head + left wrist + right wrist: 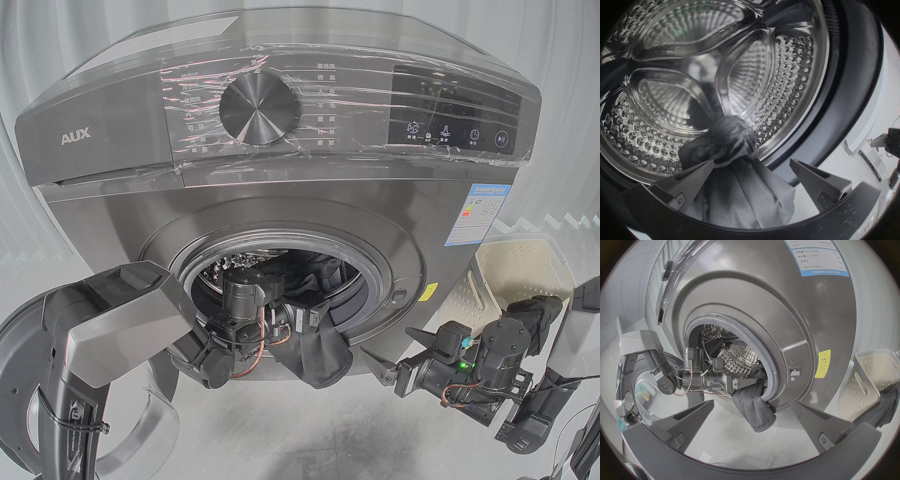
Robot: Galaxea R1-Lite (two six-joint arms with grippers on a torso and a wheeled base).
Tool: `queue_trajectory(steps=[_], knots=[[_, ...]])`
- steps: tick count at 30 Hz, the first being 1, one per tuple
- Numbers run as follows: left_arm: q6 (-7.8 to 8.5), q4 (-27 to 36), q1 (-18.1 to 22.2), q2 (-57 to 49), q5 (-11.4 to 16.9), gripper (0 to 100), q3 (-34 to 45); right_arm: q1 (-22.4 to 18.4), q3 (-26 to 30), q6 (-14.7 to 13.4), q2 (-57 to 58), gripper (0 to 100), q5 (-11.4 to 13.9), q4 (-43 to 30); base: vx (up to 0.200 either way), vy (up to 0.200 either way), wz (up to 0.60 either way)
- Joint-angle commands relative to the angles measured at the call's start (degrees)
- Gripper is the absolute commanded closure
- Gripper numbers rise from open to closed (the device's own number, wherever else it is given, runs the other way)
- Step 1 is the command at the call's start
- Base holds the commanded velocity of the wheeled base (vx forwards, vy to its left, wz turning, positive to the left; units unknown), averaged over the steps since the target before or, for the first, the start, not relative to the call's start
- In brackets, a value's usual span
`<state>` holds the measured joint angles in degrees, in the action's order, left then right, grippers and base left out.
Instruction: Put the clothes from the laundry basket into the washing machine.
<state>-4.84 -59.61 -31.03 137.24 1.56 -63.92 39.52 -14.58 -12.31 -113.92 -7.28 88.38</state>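
The washing machine (300, 200) stands with its round door swung open to the left. A dark grey garment (312, 356) drapes over the lip of the opening, part inside the steel drum (678, 93) and part hanging down outside. My left gripper (751, 165) is at the drum mouth, open, with the garment (740, 187) lying loose between its fingers. My right gripper (394, 347) hangs open and empty, low in front of the machine's right side. The cream laundry basket (525, 269) stands to the machine's right, with another dark garment (537, 312) draped over its front rim.
The open door (19, 375) juts out at the lower left, close to my left arm. Bare pale floor (350, 425) lies in front of the machine. A light curtain hangs behind the machine.
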Motion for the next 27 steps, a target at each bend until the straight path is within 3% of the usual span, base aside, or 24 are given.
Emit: queue_trajectory(steps=[1, 11, 27], knots=[[0.27, 0.0, -0.5, -0.8, 0.2, 0, 1.3, 0.2, 0.0, 0.0, -0.2, 0, 0.0, 0.0, 0.0, 0.0, 0.0], [1.15, -0.5, -0.5, 2.6, 0.4, 0, 1.2, 0.5, 0.0, 0.0, -0.7, 0, 0.0, 0.0, 0.0, 0.0, 0.0], [1.06, -2.6, -0.4, 8.0, 1.1, 0, -3.2, 0.5, -0.1, 0.0, -1.3, 0, 0.0, 0.0, 0.0, 0.0, 0.0]])
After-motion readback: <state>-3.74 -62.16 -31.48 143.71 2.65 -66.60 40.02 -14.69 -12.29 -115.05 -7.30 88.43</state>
